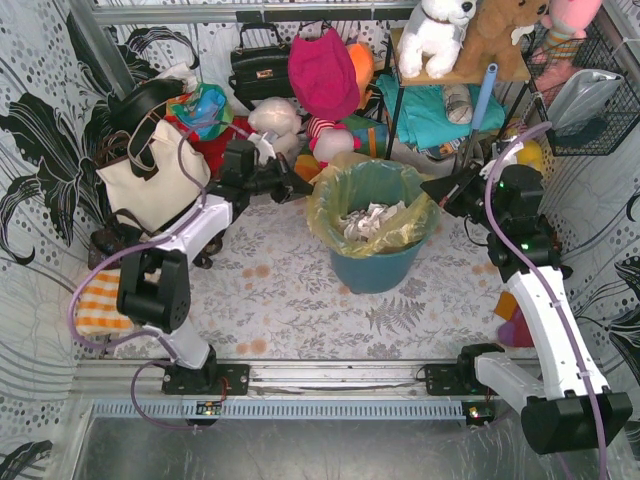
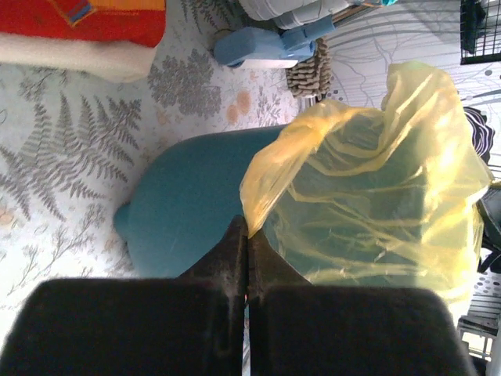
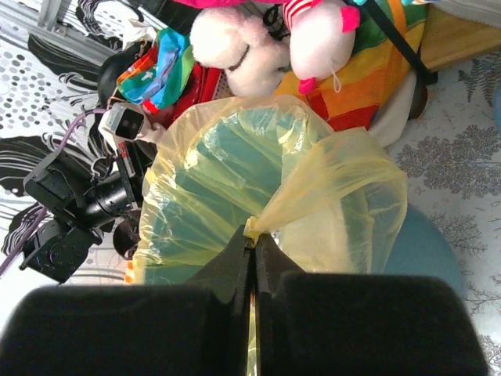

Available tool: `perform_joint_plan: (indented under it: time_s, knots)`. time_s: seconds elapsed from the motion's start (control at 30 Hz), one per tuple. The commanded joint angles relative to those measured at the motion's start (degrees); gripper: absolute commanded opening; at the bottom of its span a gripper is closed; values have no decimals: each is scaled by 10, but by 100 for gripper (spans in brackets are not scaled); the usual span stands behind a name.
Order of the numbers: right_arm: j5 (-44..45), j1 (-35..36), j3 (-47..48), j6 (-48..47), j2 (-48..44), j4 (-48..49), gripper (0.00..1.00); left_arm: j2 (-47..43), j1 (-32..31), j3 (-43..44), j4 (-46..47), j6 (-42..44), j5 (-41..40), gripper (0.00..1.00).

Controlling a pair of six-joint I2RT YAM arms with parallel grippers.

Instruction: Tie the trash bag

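Right end effector (image 3: 252,239) closed, pinching gathered rim of bag (image 3: 219,172). Left end effector (image 2: 246,231) closed on bag's opposite edge. Bag lines teal bin (image 1: 375,268) at mid-counter (image 1: 280,300); crumpled white paper (image 1: 368,220) inside.

Surface: white table cover printed with grey ferns and orange blossoms (image 1: 290,305).
Centre: teal round plastic bin (image 1: 375,272), upright on the print.
Left rear: cream tote bag with dark straps (image 1: 150,185), standing on its base.
Left near edge: orange-and-white checked cloth (image 1: 95,300), lying flat.
Rear: heap of plush toys and bright fabrics (image 1: 300,125), beside thin black shelf-rack leg (image 1: 400,110).
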Motion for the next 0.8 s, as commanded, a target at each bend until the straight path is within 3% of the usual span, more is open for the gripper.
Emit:
perform_joint_plan:
  time_s: [0.0, 0.3, 0.77]
  knots:
    - [16, 1, -12, -11, 23, 80, 0, 51, -26, 66, 69, -24, 12, 1]
    - [-27, 1, -33, -4, 56, 222, 0, 102, -43, 108, 177, -83, -60, 1]
    - [-154, 1, -79, 31, 70, 425, 0, 81, -63, 32, 580, -135, -88, 2]
